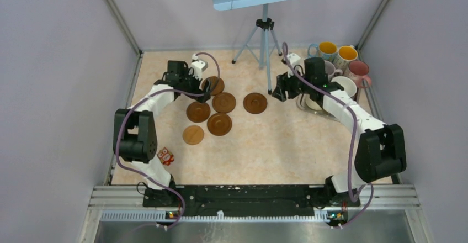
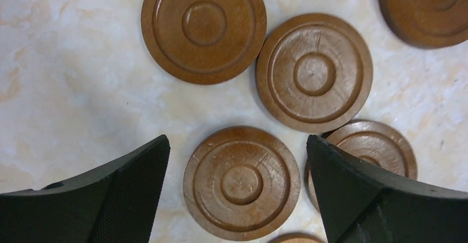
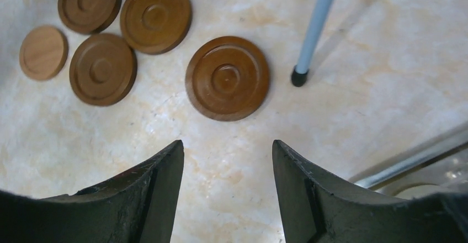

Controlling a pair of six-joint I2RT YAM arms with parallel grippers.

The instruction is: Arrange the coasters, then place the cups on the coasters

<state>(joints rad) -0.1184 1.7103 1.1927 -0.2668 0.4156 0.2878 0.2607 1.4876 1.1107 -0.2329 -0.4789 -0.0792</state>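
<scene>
Six brown coasters lie left of centre: a cluster of dark rimmed ones [image 1: 224, 102], a lighter flat one [image 1: 193, 135], and one apart to the right [image 1: 255, 102]. My left gripper [image 1: 205, 91] hovers over the cluster's far end. Its jaws are open and straddle one dark coaster [image 2: 242, 183] lying flat, without touching it. My right gripper [image 1: 278, 91] is open and empty over bare table, just short of the lone coaster [image 3: 227, 78]. The cups stand at the back right: blue [image 1: 325, 48], white-patterned [image 1: 346, 54], pink [image 1: 359, 69], cream [image 1: 345, 85]. My right arm hides others.
A tripod [image 1: 265, 38] stands at the back centre, with one foot [image 3: 298, 77] near the lone coaster. A steel tray's rim [image 3: 408, 163] lies under my right arm. A small red owl figure [image 1: 165, 156] sits at the near left. Walls close both sides.
</scene>
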